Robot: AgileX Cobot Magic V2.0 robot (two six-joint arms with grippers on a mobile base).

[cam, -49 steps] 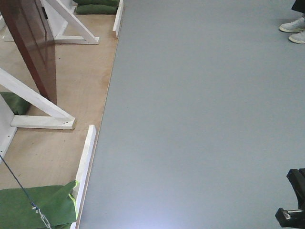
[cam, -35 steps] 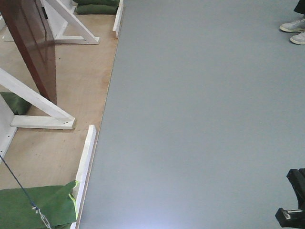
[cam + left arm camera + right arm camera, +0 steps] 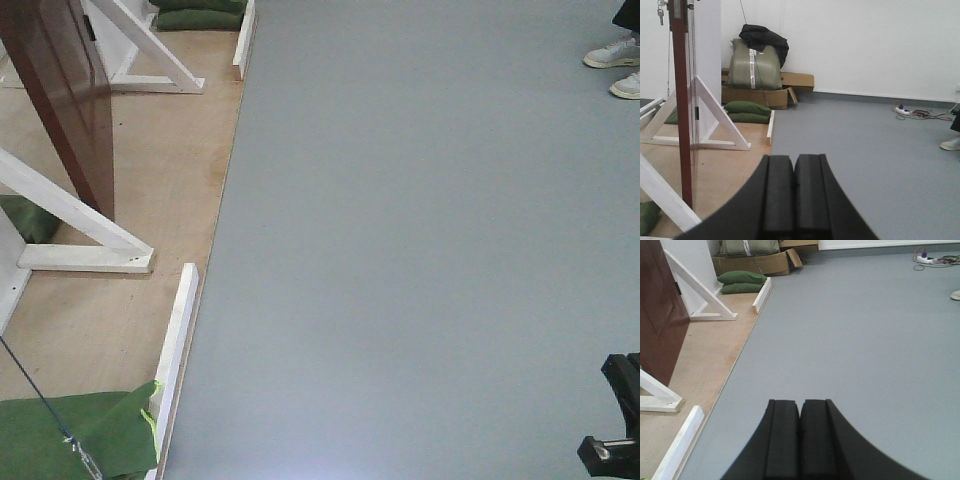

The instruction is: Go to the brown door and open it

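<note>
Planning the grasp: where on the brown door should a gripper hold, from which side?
No handle shows on the brown door; keys hanging at the top suggest it sits higher. Below, only its thin upright edge fits jaws, approached head-on, probably by the left gripper.

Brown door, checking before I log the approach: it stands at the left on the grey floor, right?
No. The brown door stands at the left on the tan wooden platform, not the grey floor; the exterior front-facing view shows it.

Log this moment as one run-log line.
stage: door not yet reached | glossy reddish-brown wooden door: front-left, untouched | left gripper: shut, empty | right gripper: shut, empty
</note>
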